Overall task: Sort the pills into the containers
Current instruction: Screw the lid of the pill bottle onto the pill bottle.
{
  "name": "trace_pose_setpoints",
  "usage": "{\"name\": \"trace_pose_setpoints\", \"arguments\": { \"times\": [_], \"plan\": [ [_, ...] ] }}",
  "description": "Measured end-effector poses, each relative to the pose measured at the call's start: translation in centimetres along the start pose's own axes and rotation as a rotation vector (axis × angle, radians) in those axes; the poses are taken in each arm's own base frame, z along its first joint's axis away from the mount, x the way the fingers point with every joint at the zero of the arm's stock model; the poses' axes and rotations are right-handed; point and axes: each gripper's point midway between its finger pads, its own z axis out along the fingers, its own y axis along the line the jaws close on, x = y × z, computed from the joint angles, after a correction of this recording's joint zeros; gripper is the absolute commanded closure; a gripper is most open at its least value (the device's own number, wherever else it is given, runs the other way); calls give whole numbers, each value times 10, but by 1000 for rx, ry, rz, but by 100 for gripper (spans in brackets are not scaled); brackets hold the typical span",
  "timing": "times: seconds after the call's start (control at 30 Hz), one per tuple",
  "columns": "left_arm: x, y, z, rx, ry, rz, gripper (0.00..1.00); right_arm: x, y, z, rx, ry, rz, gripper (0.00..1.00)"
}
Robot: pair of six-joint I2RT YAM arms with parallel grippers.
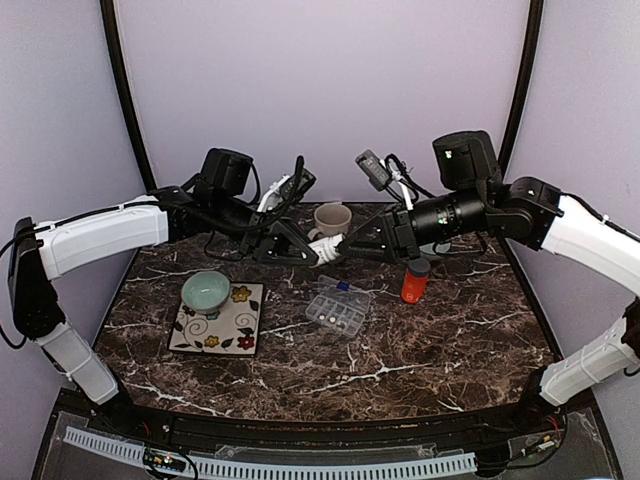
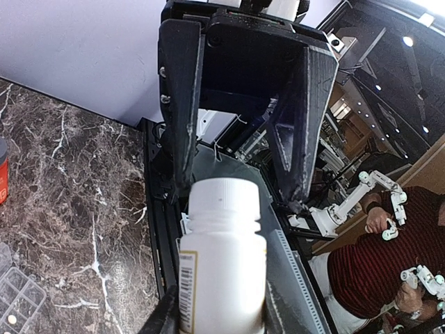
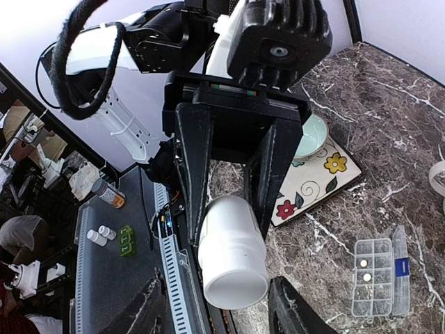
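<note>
A white pill bottle [image 1: 325, 250] hangs in the air behind the clear organiser box [image 1: 337, 305]. My left gripper [image 1: 296, 243] is shut on the bottle's body; in the left wrist view the bottle [image 2: 222, 271] fills the space between my fingers [image 2: 164, 319]. My right gripper [image 1: 352, 246] is open, its jaws standing wide on either side of the capped end [image 3: 234, 275] without touching it. The organiser [image 3: 375, 275] lies open on the table, with a few white pills [image 3: 361, 263] in its compartments. Its corner also shows in the left wrist view [image 2: 17, 299].
An orange bottle with a dark cap [image 1: 414, 280] stands right of the organiser. A cream mug [image 1: 332, 218] stands at the back. A pale green bowl [image 1: 205, 290] sits on a floral tile [image 1: 235, 325] at the left.
</note>
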Motion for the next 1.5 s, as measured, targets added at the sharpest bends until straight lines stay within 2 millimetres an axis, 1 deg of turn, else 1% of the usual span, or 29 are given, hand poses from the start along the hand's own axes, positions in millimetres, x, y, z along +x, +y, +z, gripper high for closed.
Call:
{"name": "trace_pose_setpoints", "arguments": {
  "times": [0.3,0.43,0.57,0.87,1.03,1.3,1.47,1.5],
  "plan": [
    [0,-1,0,9,3,2,100,-3,0,6,-12,7,7,55],
    [1,-2,0,16,6,0,100,-2,-1,8,-11,13,11,65],
    [2,-3,1,27,8,-1,100,-1,-3,10,-8,20,13,78],
    [2,-3,0,28,9,-3,100,-2,-4,11,-1,21,32,89],
    [-2,-1,-2,2,-5,21,100,-7,-6,11,12,1,91,91],
    [-14,-1,-9,-97,-46,99,100,-20,-8,11,20,-55,199,93],
    [-13,5,-6,-213,-38,178,100,-19,-17,11,50,-53,294,96],
    [-13,9,-5,-261,-31,203,100,-19,-19,12,58,-51,316,97]
  ]
}}
